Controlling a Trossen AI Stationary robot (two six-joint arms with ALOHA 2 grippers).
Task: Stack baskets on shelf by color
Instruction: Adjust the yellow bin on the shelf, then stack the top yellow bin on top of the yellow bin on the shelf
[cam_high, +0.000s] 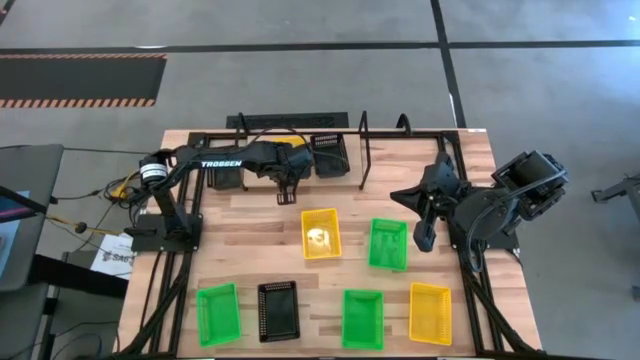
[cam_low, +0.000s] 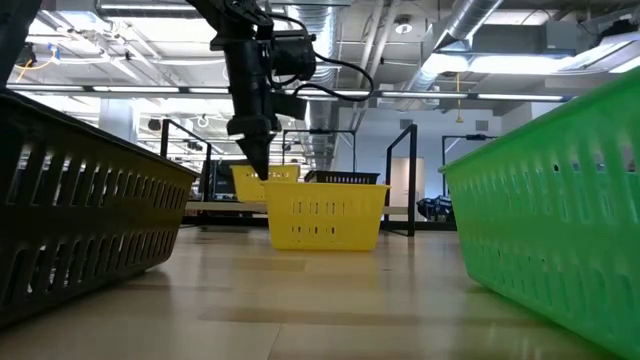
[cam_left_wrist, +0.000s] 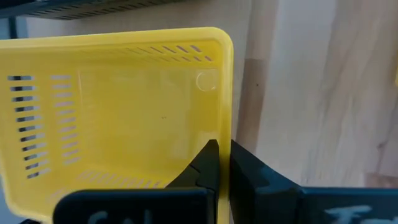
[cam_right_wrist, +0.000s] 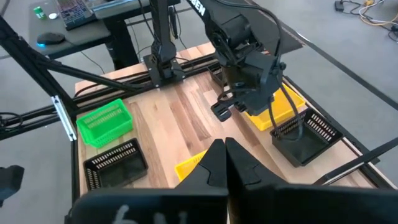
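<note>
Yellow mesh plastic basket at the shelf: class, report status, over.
Left tool shut on yellow mesh plastic basket's wall, by wire-framed wooden shelf. Right tool shut, empty, waiting above table. Nothing in the way.

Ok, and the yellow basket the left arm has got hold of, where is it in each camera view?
High view: yellow basket at the table's far edge, mostly hidden under the left arm.
Low view: left of centre, behind the nearer yellow one.
Left wrist view: fills the picture's left half.
Right wrist view: right of centre, beside a black basket.
Shared landmark: the left gripper clamped on its wall.
</note>
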